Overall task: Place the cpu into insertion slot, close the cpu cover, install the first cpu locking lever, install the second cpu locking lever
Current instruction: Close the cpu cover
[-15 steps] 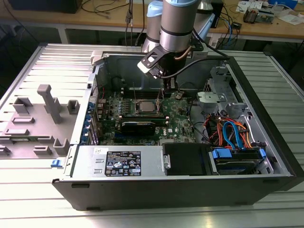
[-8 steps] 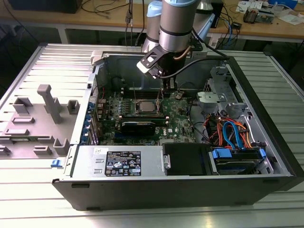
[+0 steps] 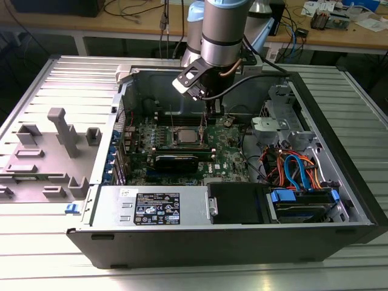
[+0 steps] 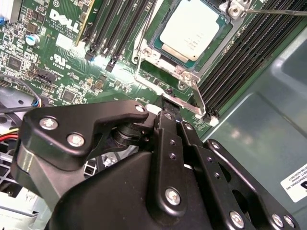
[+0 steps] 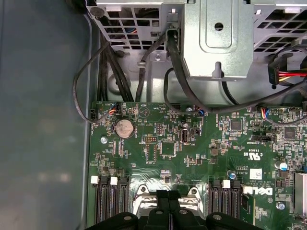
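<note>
1. Just beyond the fingertips of the gripper (image 4: 169,101) I count one cpu (image 4: 192,28), one insertion slot (image 4: 188,75) and one cpu cover (image 4: 219,40).
2. Two thin levers also show here: a wire lever (image 4: 142,52) along one side of the slot and a second wire lever (image 4: 273,12) at the far side. They stand up, not latched.
3. The cpu lies flat in the slot with its metal top up. It is square, so it has no long axis, and its edges run along the memory slots (image 4: 120,28).
4. The cover stands open on the gripper's side of the cpu.
5. In both wrist views the two fingers (image 5: 160,203) are together with no gap. I cannot tell whether something thin is between them.
6. The exterior view shows the arm standing over the open computer case (image 3: 230,239).
7. The first wrist view shows one coin battery (image 5: 124,128) on the motherboard (image 5: 211,143), farther ahead of the tool.
</note>
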You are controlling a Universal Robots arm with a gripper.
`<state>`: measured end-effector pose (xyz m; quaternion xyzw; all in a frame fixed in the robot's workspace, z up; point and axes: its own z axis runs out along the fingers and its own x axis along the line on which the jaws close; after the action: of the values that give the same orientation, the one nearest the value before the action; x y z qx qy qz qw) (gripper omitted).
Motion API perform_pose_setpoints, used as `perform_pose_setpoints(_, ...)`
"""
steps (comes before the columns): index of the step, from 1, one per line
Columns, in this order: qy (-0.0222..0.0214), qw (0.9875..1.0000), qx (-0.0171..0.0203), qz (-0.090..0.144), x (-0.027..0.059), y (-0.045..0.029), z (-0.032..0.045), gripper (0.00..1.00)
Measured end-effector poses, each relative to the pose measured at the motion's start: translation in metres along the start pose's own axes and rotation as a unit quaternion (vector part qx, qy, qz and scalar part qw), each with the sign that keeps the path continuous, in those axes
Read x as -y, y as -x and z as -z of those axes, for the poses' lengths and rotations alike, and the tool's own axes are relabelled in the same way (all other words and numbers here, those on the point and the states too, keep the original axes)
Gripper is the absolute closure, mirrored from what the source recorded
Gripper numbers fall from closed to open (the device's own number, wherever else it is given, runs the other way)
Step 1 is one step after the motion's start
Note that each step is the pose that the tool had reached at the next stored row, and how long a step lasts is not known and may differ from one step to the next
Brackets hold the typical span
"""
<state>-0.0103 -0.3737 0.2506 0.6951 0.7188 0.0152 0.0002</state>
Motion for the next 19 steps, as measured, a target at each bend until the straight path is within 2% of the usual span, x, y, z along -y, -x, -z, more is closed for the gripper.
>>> perform_pose_setpoints(19, 0.0, 1.0, 0.0, 0.0, 0.0045, -0.0001, -0.0013, 0.89)
